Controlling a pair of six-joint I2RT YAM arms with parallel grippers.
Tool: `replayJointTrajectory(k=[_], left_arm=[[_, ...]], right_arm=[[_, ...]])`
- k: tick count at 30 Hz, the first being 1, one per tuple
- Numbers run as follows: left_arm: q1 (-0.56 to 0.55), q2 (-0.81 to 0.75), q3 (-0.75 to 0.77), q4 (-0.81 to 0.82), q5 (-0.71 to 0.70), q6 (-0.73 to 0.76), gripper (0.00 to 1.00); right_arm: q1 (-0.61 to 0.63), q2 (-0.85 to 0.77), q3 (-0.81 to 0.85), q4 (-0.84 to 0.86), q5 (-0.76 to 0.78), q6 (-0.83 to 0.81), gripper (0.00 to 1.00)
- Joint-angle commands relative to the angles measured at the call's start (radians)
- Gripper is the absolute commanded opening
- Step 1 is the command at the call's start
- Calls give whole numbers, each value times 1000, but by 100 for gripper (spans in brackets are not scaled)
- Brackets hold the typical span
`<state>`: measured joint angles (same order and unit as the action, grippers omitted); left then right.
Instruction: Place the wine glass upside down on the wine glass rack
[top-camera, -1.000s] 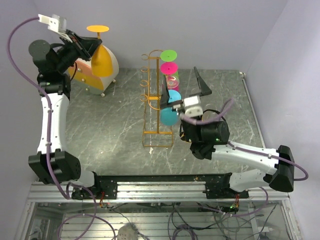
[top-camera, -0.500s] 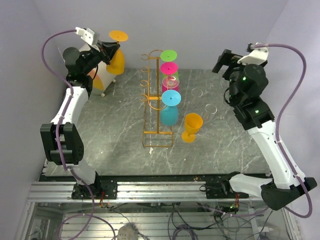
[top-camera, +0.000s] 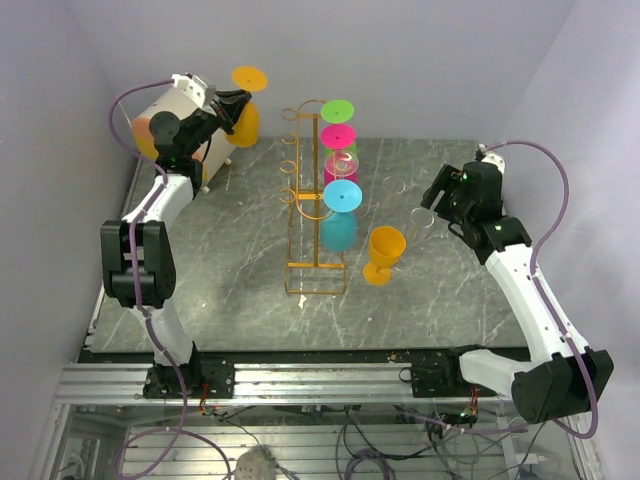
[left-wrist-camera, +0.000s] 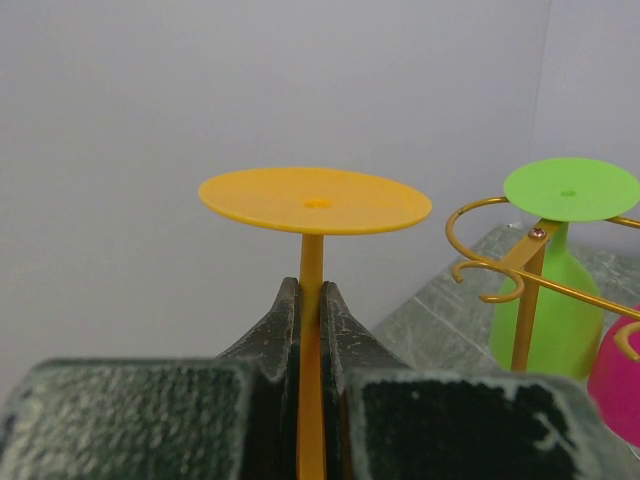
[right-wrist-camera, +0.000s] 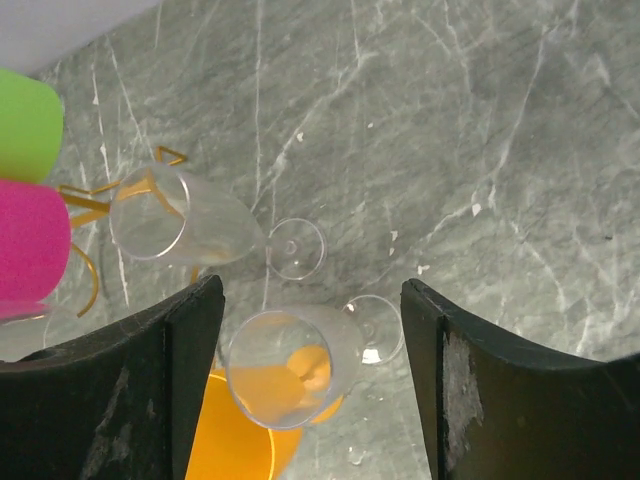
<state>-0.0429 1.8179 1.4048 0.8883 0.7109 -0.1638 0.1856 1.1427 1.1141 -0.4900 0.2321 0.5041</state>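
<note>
The golden wire wine glass rack (top-camera: 303, 215) stands mid-table with green, pink and cyan glasses hung upside down on its right side. My left gripper (top-camera: 232, 103) is shut on the stem of an orange wine glass (top-camera: 245, 120) and holds it upside down, high at the back left of the rack. In the left wrist view the gripper (left-wrist-camera: 310, 290) clamps the stem under the orange base disc (left-wrist-camera: 315, 200), with a rack hook (left-wrist-camera: 490, 262) to the right. My right gripper (top-camera: 432, 203) is open and empty above a clear glass (right-wrist-camera: 290, 365) standing upright.
A second orange glass (top-camera: 383, 255) stands upright right of the rack. Another clear glass (right-wrist-camera: 175, 215) stands beside the first. A white and orange holder (top-camera: 165, 100) sits at the back left. The walls are close at the back and on both sides.
My left arm has carried the orange glass to the right, nearer the rack. My right arm left the rack, swung up to the back right, then came down over the clear glasses.
</note>
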Motion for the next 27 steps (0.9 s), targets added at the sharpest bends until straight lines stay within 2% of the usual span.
replayJointTrajectory(k=[1,4,6,15,24,26,27], left_arm=[[-18,16,31,145,-25,-11,7],[-27,17,24,143,-20,23,7],[-29,18,21,141,-18,30,7],[-69,11,2,99,-5,87,7],[-83,52,33,102,-16,62,7],[-84,64,43,103,-18,51,7],[-86,69,47,106,-16,48,7]], right_arm=[[-9,-38,-18,7,-31,67,68],[-8,-38,-19,-13,-18,68,57],[-9,-42,-28,-23,-14,65,55],[-9,-60,-80,-69,-3,50,54],[-8,-42,-93,-56,-44,35,52],[-9,-35,-99,-45,-58,35,49],[-8,-31,-103,-41,-67,34,43]])
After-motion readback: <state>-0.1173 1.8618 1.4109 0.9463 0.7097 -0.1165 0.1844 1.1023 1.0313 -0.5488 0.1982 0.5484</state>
